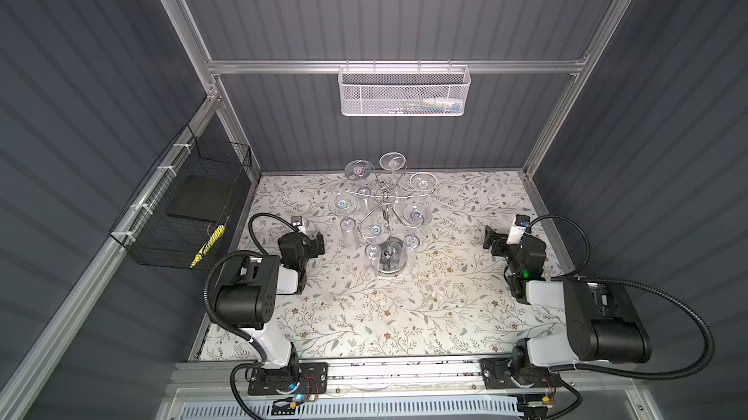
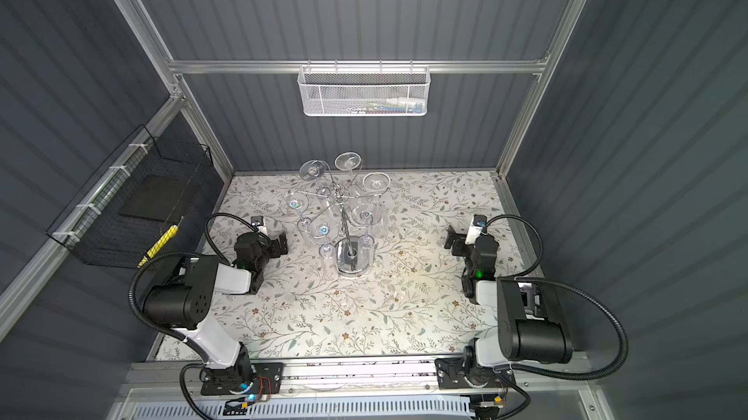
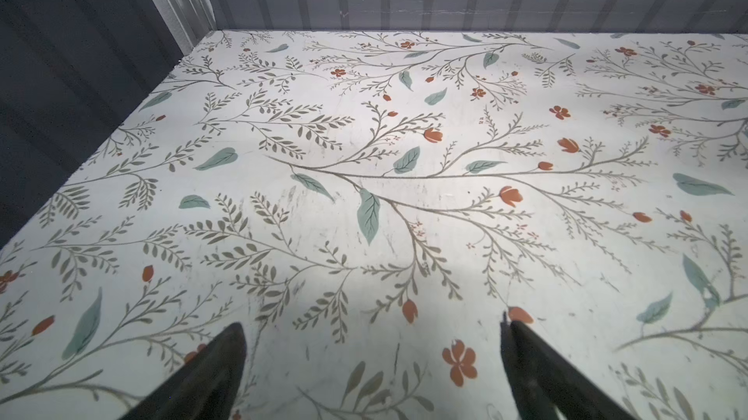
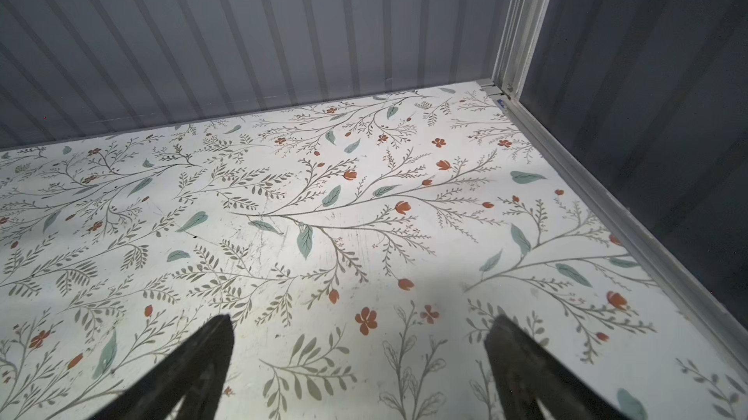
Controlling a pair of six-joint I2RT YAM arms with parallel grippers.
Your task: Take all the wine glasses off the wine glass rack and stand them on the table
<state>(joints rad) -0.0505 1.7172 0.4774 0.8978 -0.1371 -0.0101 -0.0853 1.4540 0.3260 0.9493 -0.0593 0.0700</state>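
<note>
Wrist views, left pincer (image 3: 372, 321) wide, right pincer (image 4: 361, 316) wide; top views alone, glass rack (image 1: 387, 199)

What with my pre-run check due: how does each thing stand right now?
wine glass rack: upright, all six arms loaded.
wine glasses: six, hanging foot-up, none removed.
left gripper: open, empty.
right gripper: open, empty.
white mesh basket: hanging, contents unclear.
black wire basket: hanging, contents unclear.

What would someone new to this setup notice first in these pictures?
Most striking is the chrome wine glass rack standing mid-table toward the back, with six clear wine glasses hanging upside down from its curled arms. The floral table is next, with the left gripper and right gripper open and empty on either side of the rack.
</note>
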